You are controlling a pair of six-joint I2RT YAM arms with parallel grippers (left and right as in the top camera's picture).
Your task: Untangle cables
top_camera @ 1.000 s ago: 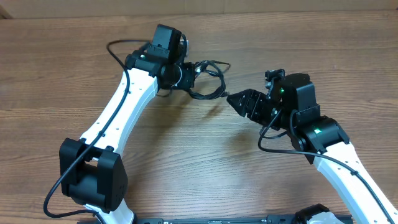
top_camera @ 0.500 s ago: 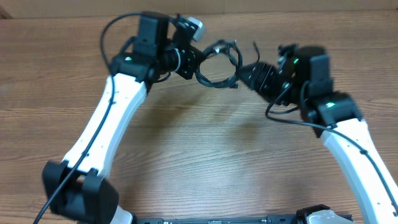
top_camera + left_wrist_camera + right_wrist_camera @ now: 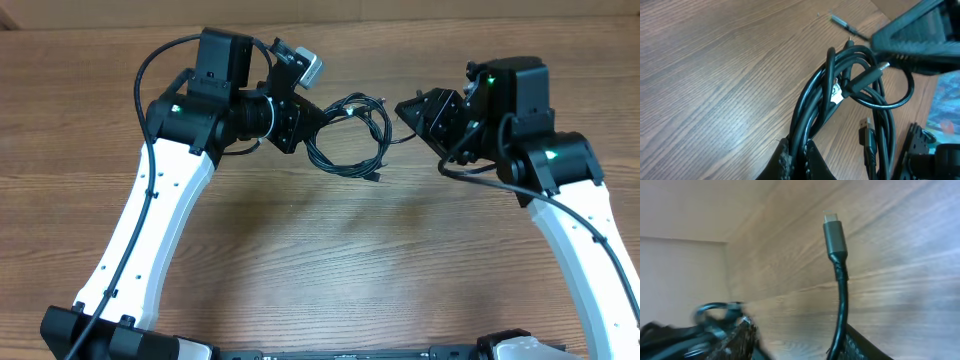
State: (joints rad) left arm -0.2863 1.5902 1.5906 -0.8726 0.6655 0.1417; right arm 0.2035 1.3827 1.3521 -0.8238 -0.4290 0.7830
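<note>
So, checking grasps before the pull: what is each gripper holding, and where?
Left gripper pinches the cables by the bundle's gathered strands; right gripper is part open around one cord, not yet holding it, just below its plug.

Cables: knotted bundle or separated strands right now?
Bundled: the cables form one overlapping coil pinched in the left tool, with one plug end at the right tool.

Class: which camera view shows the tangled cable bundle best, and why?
The left wrist view: the cable bundle fills it sharply, crossings and plug ends clear. Overhead shows it small between the left gripper and right gripper. The right wrist view shows a blurred bit and one plug end.
</note>
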